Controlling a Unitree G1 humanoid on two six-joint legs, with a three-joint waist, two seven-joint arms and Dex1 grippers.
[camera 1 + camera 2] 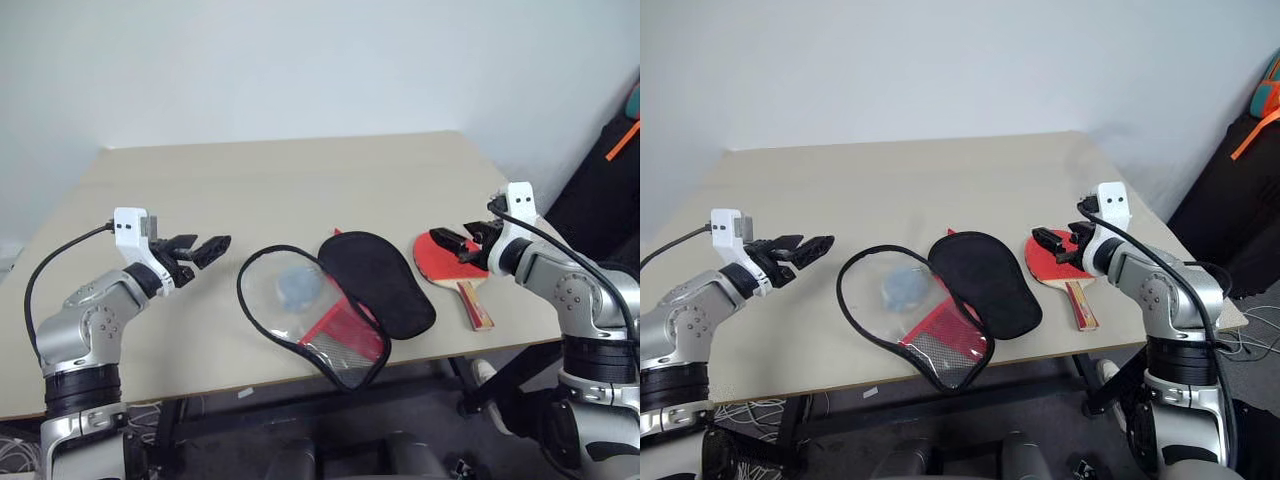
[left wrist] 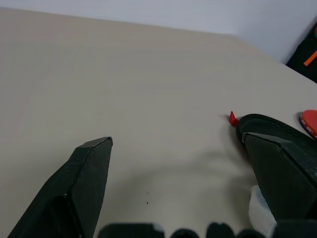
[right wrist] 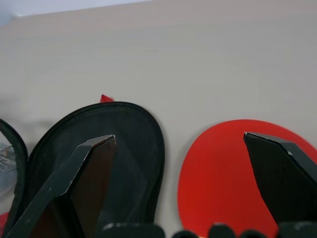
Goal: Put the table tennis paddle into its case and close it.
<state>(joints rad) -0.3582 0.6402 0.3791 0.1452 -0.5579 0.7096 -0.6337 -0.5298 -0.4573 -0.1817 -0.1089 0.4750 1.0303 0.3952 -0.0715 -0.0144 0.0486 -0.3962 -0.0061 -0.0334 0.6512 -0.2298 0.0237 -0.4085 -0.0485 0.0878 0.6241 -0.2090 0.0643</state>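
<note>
The table tennis paddle (image 1: 440, 262) lies flat near the table's right front edge, red face up, its wooden handle (image 1: 474, 306) pointing toward me. The case (image 1: 330, 300) lies unzipped and spread open at the front centre: a black flap (image 1: 378, 282) folded to the right and a clear and red half (image 1: 310, 325) to the left, with a pale blue-grey wad (image 1: 298, 286) inside. My right gripper (image 1: 456, 246) hovers open well above the paddle's blade (image 3: 223, 173). My left gripper (image 1: 198, 250) hangs open over bare table, left of the case.
The beige table (image 1: 280, 180) stretches away behind the objects to a pale wall. A black bag with an orange strap (image 1: 615, 150) stands beyond the table's right edge. The case's red end overhangs near the table's front edge.
</note>
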